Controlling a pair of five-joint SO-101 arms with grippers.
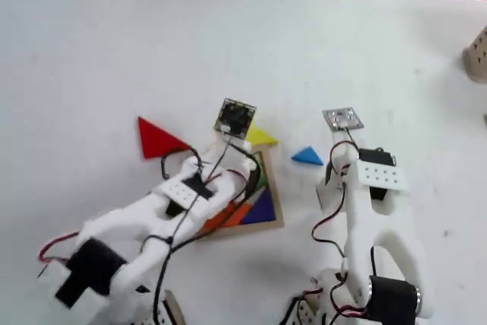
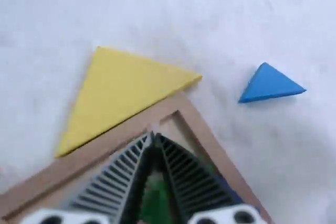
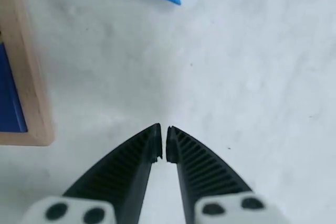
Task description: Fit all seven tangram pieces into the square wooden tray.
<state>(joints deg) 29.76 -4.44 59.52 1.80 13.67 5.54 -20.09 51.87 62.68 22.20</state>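
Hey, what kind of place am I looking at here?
Probably a robotics lab or hobby workbench: the left arm and right arm, both white with exposed wiring, stand at a plain white table that holds a wooden tangram tray.

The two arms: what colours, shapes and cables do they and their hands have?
The left arm and right arm are white shells with black motors and loose red and black cables. The left hand and right hand each have two black, ribbed, pointed fingers on a white base.

Robotics lab bench: white table [image 1: 243,43], wired left arm [image 1: 144,222], right arm [image 1: 373,222].
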